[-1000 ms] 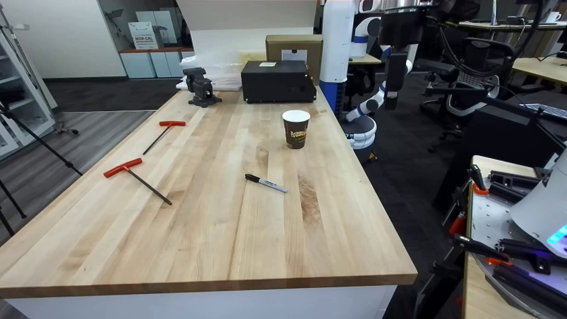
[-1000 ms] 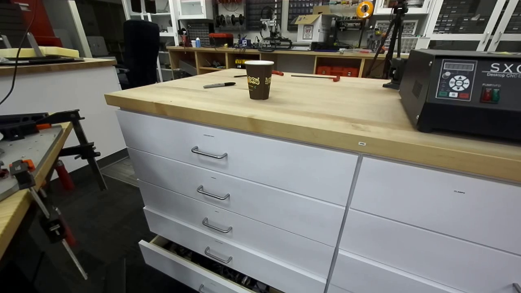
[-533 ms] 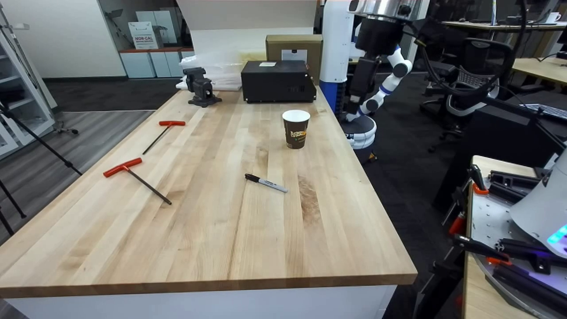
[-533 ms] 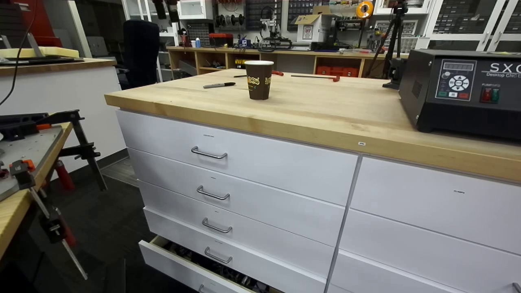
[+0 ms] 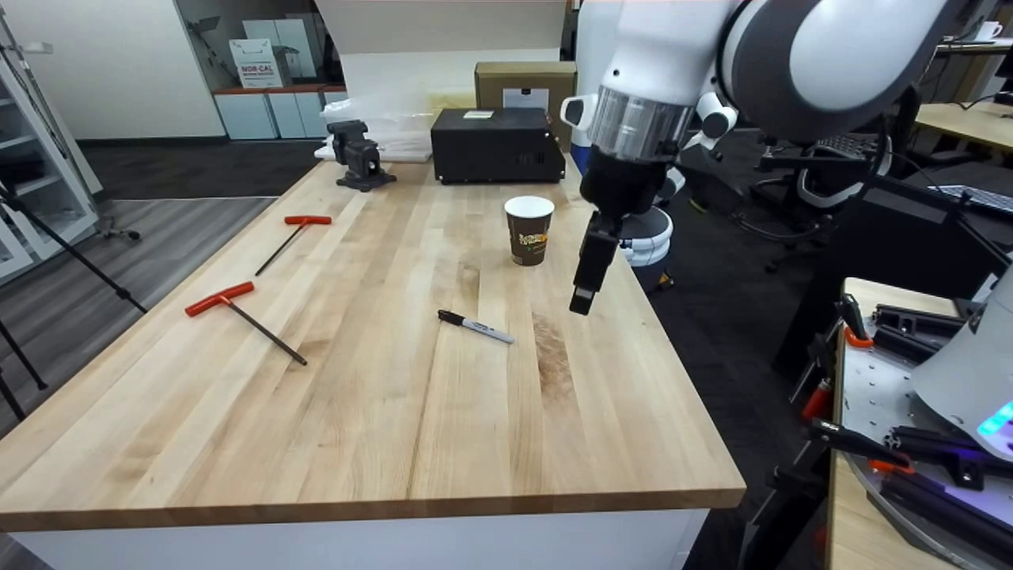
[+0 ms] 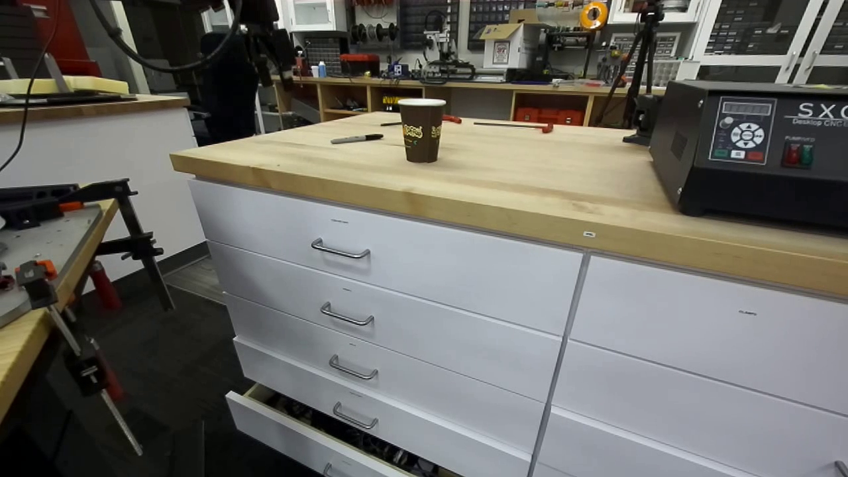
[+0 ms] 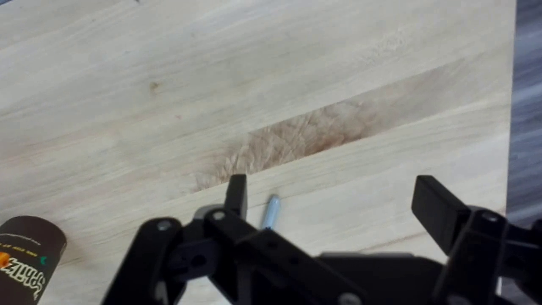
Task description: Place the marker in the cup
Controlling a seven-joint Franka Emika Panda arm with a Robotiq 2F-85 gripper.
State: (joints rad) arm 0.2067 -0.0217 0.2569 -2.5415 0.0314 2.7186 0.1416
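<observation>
The marker, grey with a black cap, lies on the wooden table and also shows in an exterior view. The brown paper cup with a white rim stands upright behind it, and shows in an exterior view too. My gripper is above the table, to the right of the marker and apart from it. In the wrist view my gripper is open with nothing between its fingers. The marker's grey end shows near the left finger; the rest is hidden. The cup is partly cut off at lower left.
Two red-handled T-shaped tools lie on the table's left side. A black box and a small dark vise stand at the far end. The table's edge runs along the right.
The arm has swung in from the background, bringing my gripper toward the camera and over the right side of the table. The marker and the cup have not moved.
</observation>
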